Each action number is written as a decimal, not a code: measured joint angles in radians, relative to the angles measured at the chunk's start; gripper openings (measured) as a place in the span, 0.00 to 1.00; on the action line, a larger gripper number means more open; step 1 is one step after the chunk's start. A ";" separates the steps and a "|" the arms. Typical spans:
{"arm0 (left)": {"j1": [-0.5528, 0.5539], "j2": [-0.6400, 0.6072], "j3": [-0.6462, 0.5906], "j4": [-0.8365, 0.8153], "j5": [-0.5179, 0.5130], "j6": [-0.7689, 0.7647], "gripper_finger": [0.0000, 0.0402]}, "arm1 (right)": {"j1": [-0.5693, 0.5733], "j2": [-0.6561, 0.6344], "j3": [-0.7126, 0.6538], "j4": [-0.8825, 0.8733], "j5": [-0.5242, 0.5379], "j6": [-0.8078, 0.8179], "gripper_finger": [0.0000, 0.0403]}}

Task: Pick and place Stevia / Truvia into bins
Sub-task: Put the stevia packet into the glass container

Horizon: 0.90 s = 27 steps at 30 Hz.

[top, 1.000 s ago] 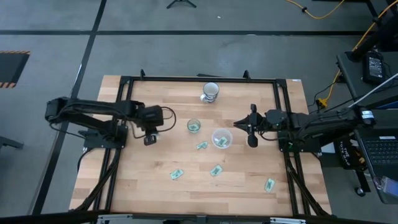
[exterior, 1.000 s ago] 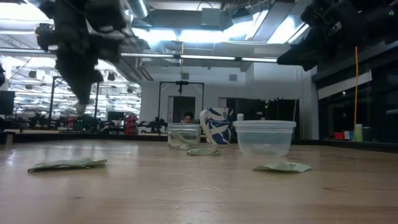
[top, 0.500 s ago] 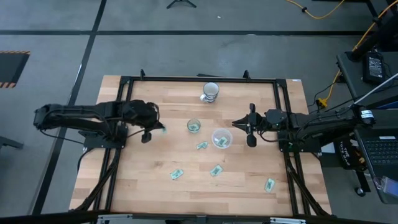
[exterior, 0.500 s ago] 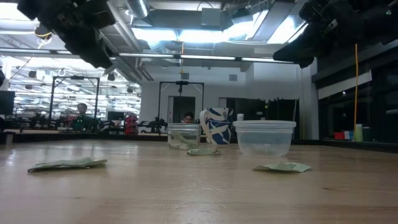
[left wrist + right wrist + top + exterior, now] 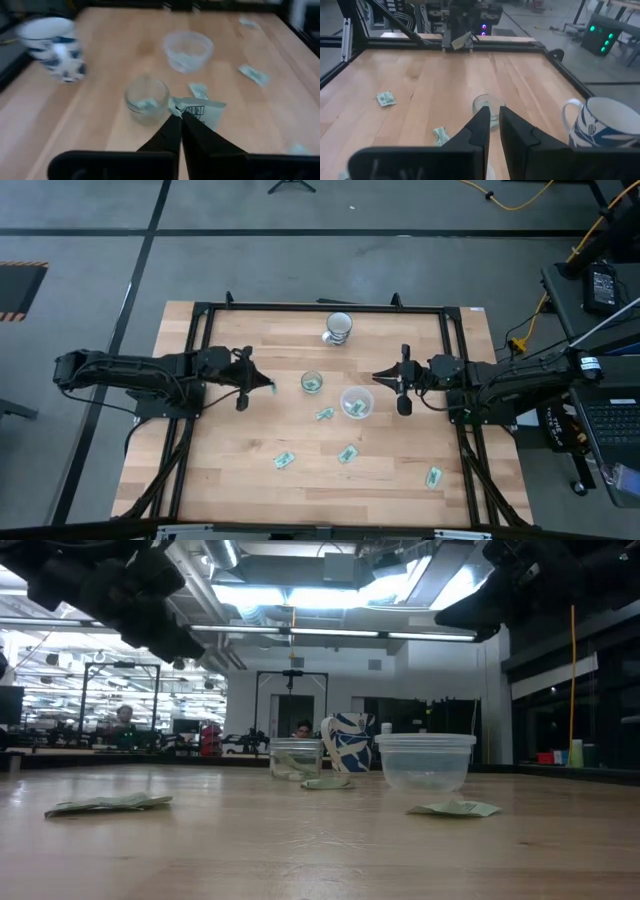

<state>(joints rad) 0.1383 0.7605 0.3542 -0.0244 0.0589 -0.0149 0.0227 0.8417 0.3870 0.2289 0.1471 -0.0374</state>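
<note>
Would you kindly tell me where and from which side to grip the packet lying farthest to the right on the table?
Probably from straight above, jaws across the middle of its narrow width: the packet lies flat on the table, bare wood all round, so no side offers an edge. The right gripper is nearer; the left gripper is shut on another packet.

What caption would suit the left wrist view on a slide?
Left hand holds a Truvia packet near the glass cup; the plastic cup stands beyond.
</note>
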 joint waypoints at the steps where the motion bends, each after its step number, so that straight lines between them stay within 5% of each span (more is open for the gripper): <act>1: 0.000 0.007 0.000 0.022 -0.024 -0.040 0.01 | 0.000 0.000 0.000 0.001 0.000 -0.001 0.11; 13: 0.002 0.283 0.017 0.253 -0.062 -0.072 0.01 | 0.000 0.000 0.014 -0.037 -0.011 -0.019 0.11; 27: 0.035 0.619 0.329 0.173 -0.081 0.114 0.01 | 0.000 0.000 0.017 -0.032 -0.010 -0.023 0.11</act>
<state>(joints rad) 0.1731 1.3790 0.6835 0.1483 -0.0223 0.0988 0.0226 0.8417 0.4038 0.1967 0.1371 -0.0608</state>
